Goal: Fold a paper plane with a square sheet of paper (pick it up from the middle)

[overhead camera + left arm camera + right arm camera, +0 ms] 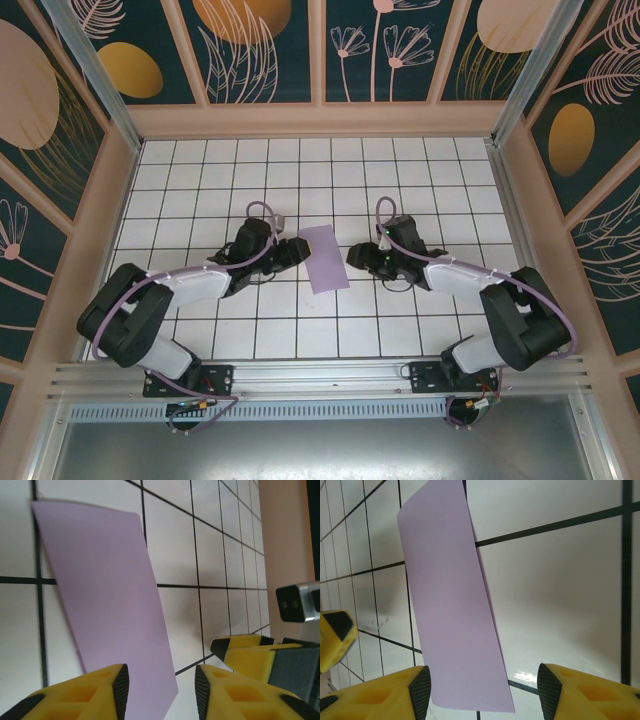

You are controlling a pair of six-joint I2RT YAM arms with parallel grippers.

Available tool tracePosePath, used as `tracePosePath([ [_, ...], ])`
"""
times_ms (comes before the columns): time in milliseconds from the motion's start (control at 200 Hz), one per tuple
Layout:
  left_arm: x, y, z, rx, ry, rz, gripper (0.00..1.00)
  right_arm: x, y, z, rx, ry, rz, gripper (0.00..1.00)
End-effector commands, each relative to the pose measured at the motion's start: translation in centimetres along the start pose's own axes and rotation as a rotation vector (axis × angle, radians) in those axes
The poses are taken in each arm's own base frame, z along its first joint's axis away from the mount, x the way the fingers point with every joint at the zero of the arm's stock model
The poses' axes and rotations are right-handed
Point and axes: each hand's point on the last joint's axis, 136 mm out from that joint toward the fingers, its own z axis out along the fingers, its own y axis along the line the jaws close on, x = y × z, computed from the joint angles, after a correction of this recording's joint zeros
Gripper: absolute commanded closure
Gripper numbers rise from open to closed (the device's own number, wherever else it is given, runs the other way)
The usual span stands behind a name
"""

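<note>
The lavender sheet of paper [325, 258] lies on the tiled table between both grippers. It shows as a narrow rectangle, about one tile wide and two long. My left gripper [298, 250] stands open at its left edge. In the left wrist view the paper [105, 590] reaches down between the yellow fingers of that gripper [161, 690], which do not touch it. My right gripper [354, 257] stands open just right of the sheet. In the right wrist view the paper's [450, 605] near end lies between the wide-apart fingers of the right gripper [484, 695].
The white tiled table [420, 190] is boxed in by tan walls [320, 120] at the back and both sides. The right gripper's fingers [245, 650] show in the left wrist view, and a left finger [335, 640] shows in the right wrist view.
</note>
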Motion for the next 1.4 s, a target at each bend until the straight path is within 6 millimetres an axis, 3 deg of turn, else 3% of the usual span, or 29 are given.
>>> tracePosePath([
  [0, 0.1, -1.6, 1.2, 0.047, 0.009, -0.026, 0.62, -0.2, 1.1, -0.6, -0.070, -0.006, 0.010, 0.37],
  [255, 2.6, -0.5, 3.5, 0.011, 0.064, -0.061, 0.79, -0.2, 1.3, 0.0, -0.115, 0.030, 0.054, 0.37],
  [530, 4.3, 2.6, 2.8, -0.071, 0.056, -0.096, 0.84, 0.5, 1.3, 1.0, -0.137, 0.084, 0.070, 0.41],
  [776, 4.7, 4.9, 2.9, -0.157, 0.053, -0.101, 0.88, 1.6, 0.6, 1.8, -0.115, 0.151, 0.062, 0.51],
  [956, 5.2, 6.6, 2.7, -0.227, 0.063, -0.109, 0.90, 2.0, 0.5, 2.1, -0.103, 0.172, 0.051, 0.52],
  [1391, 5.4, 7.9, 2.7, -0.313, 0.077, -0.086, 0.92, 3.0, 0.5, 2.9, -0.080, 0.219, 0.029, 0.56],
])
